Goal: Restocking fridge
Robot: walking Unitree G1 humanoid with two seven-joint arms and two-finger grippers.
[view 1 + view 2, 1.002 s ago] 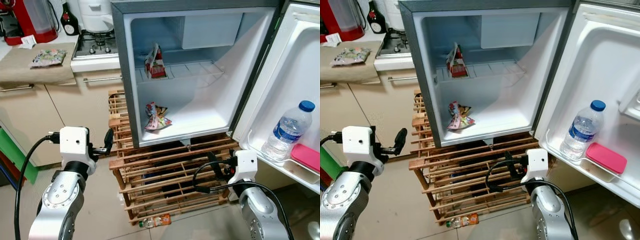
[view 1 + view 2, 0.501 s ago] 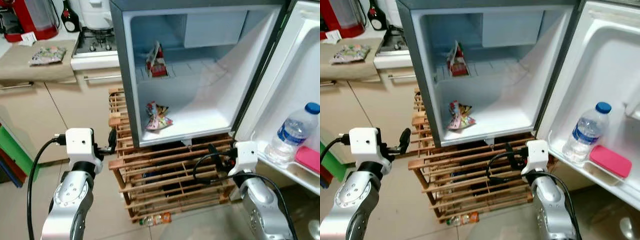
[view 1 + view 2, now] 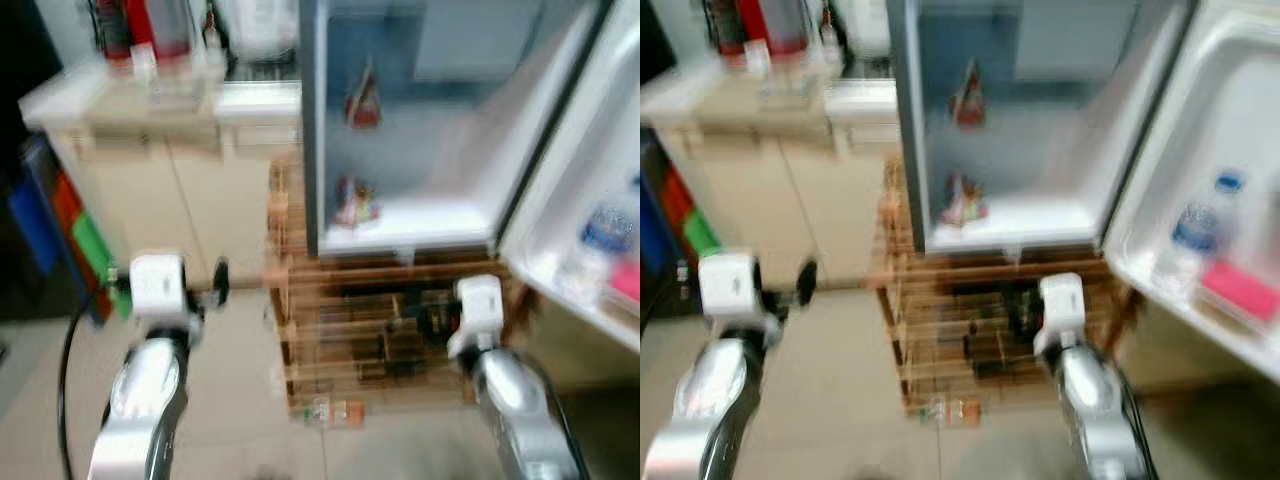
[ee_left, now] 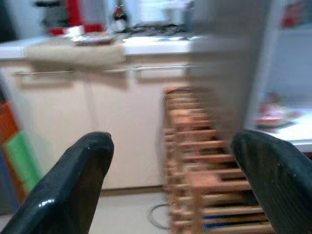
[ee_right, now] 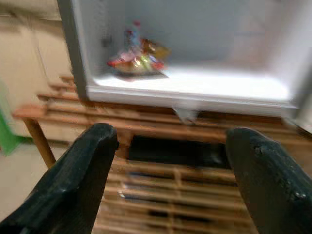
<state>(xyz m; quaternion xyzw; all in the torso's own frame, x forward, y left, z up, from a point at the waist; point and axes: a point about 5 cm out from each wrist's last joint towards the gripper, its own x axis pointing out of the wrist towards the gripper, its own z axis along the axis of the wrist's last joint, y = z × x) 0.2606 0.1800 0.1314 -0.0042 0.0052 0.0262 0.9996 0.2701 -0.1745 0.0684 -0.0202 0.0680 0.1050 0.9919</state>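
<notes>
A: Item 1, change since half a sec ago?

B: Whole pic shifted and went blurry; more counter [image 3: 150, 100] and floor showing on robot's left. That's the camera moving, prob. robot stepping back or turning, not the goods. Fridge [image 3: 400, 130] open as before, so I'd judge restocking paused, robot off to fetch more stock.

A: Item 2, hands?

B: Left gripper [image 4: 170, 190]: fingers wide apart, nothing held, facing wooden rack [image 4: 195, 146] and cabinets. Right gripper [image 5: 168, 185]: spread too, empty, aimed at rack below fridge.

A: Item 3, stock vs. hand?

B: Snack pkt [image 5: 136, 56] on fridge floor, above and beyond right gripper, apart. Carton [image 3: 364, 100], shelf above. Bottle [image 3: 1200, 225] in door tray, right side. Small item on floor [image 3: 335, 411] by rack, can't ID, too blurred.
</notes>
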